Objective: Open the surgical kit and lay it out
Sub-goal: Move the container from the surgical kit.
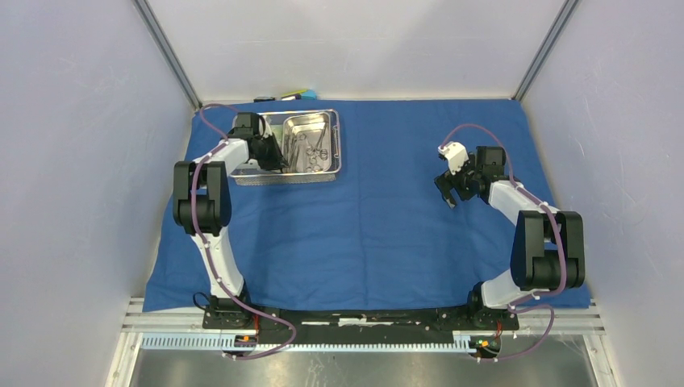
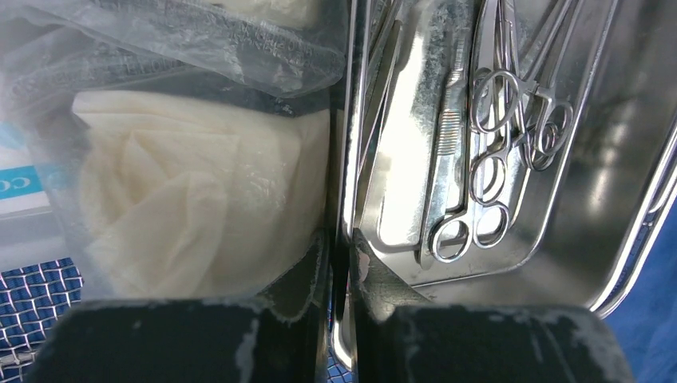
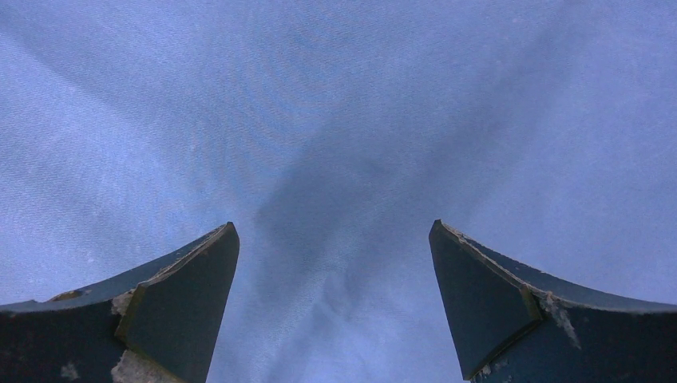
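left tool point(image 2: 339, 247) tight on steel pan point(image 2: 615, 167)

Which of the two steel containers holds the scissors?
The smaller solid-walled pan, set in the right half of the wire-mesh tray; the scissors lie in it, while the tray's left half holds clear packets.

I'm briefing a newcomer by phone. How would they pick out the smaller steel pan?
Find the big blue cloth; at its far left corner sits a wire-mesh tray. The smaller steel pan fills the tray's right side. Unlike the clear gauze packet beside it, it is shiny, solid-walled and holds scissors-like instruments.
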You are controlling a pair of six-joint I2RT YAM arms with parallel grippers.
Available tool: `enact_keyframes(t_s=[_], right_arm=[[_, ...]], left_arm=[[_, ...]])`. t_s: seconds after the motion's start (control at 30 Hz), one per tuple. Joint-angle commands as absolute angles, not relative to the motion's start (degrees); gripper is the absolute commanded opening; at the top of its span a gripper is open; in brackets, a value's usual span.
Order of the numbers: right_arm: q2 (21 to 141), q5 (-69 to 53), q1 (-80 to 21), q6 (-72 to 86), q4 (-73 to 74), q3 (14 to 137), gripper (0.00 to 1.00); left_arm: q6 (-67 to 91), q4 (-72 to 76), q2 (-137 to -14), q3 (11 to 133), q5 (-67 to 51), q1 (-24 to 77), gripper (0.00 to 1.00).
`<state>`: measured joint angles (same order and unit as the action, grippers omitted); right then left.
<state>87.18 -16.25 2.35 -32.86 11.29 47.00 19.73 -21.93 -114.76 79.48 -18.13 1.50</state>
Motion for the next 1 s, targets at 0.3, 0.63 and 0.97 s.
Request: enact_keyframes(t_s=[0.3,0.63,0.97], right_arm=[[88.1,-16.3,2.1,-33.3,10.9,47.6,0.98],[88.4,-16.0,2.1,-33.5,11.1,47.7,0.98],[88.9,-16.1,2.1,-33.7,11.3,47.9,0.98]], left_arm=[[16.4,-26.1,-114.6,82.5,-22.8,1.7,0.34],[14.6,-29.7,-117.8,90.2,-27.9,5.4,0.43],[10.8,-32.8,-117.5,93.1,-20.0,6.2,0.56]])
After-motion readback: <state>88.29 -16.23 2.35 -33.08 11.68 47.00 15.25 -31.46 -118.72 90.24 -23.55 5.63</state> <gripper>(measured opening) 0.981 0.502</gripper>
